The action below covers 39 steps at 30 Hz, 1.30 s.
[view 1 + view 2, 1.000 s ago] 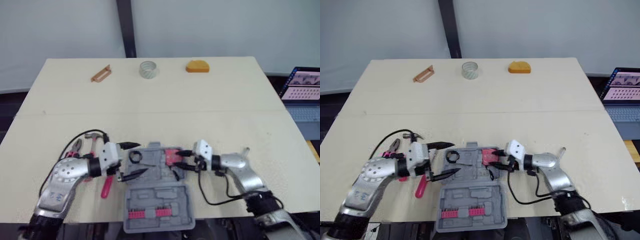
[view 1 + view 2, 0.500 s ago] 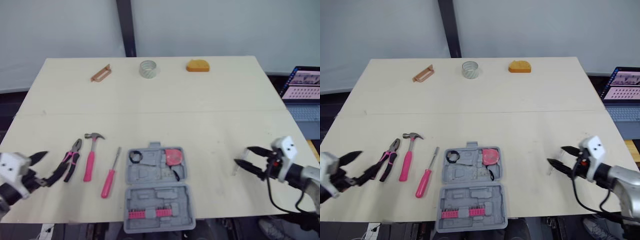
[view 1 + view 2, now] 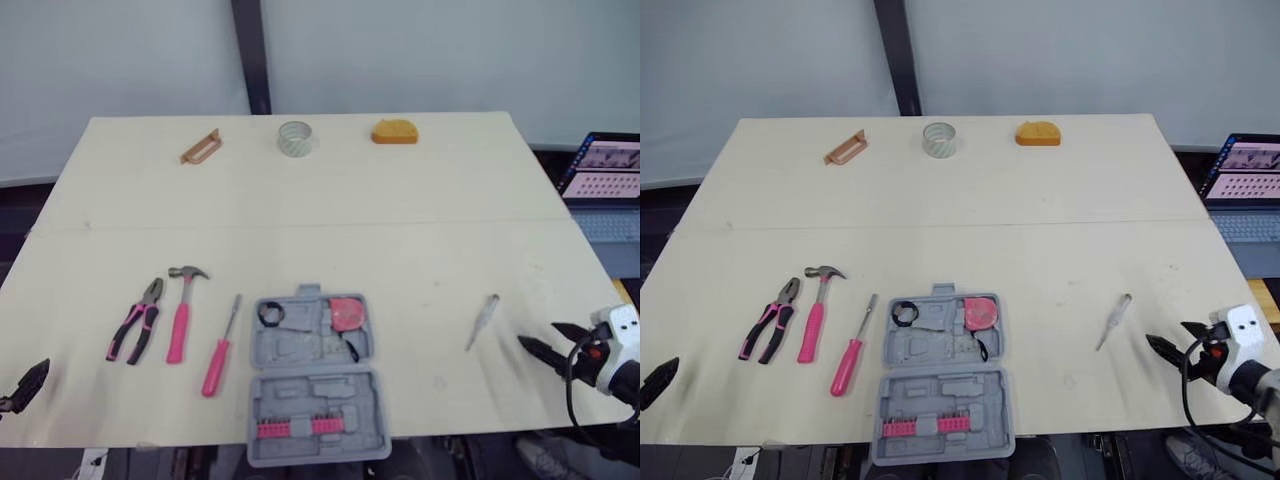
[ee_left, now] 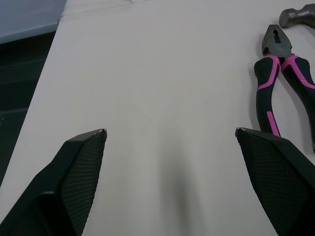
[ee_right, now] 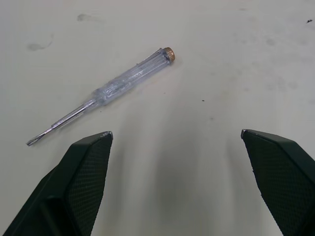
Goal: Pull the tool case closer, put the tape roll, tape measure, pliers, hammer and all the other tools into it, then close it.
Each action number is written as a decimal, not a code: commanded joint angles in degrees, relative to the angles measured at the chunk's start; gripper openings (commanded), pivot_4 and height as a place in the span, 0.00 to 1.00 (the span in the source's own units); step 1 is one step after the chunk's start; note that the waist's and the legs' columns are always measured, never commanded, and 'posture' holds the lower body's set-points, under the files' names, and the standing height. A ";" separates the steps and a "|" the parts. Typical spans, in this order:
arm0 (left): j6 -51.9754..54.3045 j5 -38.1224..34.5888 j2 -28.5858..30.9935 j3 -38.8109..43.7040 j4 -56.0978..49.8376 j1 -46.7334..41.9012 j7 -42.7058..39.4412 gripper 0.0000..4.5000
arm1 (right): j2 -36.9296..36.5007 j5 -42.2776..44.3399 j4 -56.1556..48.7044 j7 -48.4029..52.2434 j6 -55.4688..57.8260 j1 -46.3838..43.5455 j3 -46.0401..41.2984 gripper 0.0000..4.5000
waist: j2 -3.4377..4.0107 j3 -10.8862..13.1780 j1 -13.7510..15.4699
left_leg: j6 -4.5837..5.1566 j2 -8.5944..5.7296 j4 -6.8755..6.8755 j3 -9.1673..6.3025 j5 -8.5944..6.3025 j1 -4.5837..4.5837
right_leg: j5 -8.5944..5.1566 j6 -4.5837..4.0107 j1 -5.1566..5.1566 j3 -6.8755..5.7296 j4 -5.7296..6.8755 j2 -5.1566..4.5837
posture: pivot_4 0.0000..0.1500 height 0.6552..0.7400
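The grey tool case (image 3: pixel 315 385) lies open at the table's front middle, with a pink tape measure (image 3: pixel 346 312) and a pink bit strip (image 3: pixel 298 427) in it. To its left lie pink-handled pliers (image 3: pixel 137 320), a hammer (image 3: pixel 181 310) and a pink screwdriver (image 3: pixel 220 350). A clear test screwdriver (image 3: pixel 482 321) lies to its right. The tape roll (image 3: pixel 296 137) stands at the far edge. My left gripper (image 4: pixel 170 132) is open at the front left corner, short of the pliers (image 4: pixel 280 83). My right gripper (image 3: pixel 545 340) is open at the front right, just short of the clear screwdriver (image 5: pixel 108 91).
A brown bracket-like piece (image 3: pixel 201 147) and an orange object (image 3: pixel 395 131) sit at the far edge beside the tape roll. A laptop (image 3: pixel 605 180) stands off the table's right side. A seam crosses the table (image 3: pixel 320 228) at mid depth.
Both grippers have drawn away from the case, the left to the front left corner, the right to the front right. The case and tools have not moved.
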 commanded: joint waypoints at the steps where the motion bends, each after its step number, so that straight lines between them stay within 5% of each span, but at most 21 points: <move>1: -1.58 0.21 1.14 0.49 0.00 -0.05 0.41 1.00 | -1.08 0.42 -0.13 0.41 -1.30 -0.54 -1.33 0.99 | 0.00 0.00 -0.01 | 0.00 0.00 0.00 0.01 0.00 0.00 | 0.00 0.00 0.00 0.00 0.00 0.00 | 1.00 1.00; 10: -1.31 -0.40 0.33 -3.21 -2.90 -0.65 -1.36 1.00 | -1.84 4.52 -11.43 3.47 5.69 -4.02 2.55 0.99 | 0.01 0.00 -0.04 | -0.02 0.04 -0.01 0.07 -0.01 0.04 | 0.01 0.00 -0.01 0.00 0.02 0.00 | 1.00 1.00; 19: 4.68 1.35 -0.29 -11.85 -8.91 -6.39 2.48 1.00 | 0.95 10.18 -30.81 5.16 17.99 -21.88 20.65 0.99 | -0.02 0.00 0.13 | -0.10 0.23 -0.01 0.20 -0.07 0.15 | 0.04 -0.06 -0.07 -0.22 0.12 0.04 | 1.00 1.00; 26: 8.86 3.18 -2.36 -18.31 -10.91 -11.49 7.09 1.00 | 5.54 8.74 -32.95 4.90 18.12 -32.16 30.18 0.99 | -0.04 0.01 0.13 | -0.10 0.28 0.09 0.20 -0.07 0.08 | 0.14 -0.12 -0.07 -0.49 0.11 0.04 | 1.00 1.00; 39: 12.81 7.51 -3.10 -24.92 -5.95 -18.40 12.17 1.00 | 8.77 7.96 -33.83 5.33 17.22 -37.00 35.04 0.99 | -0.05 0.01 -0.05 | -0.12 0.44 0.09 0.23 -0.07 0.09 | 0.22 -0.25 -0.10 -1.06 0.13 0.03 | 1.00 1.00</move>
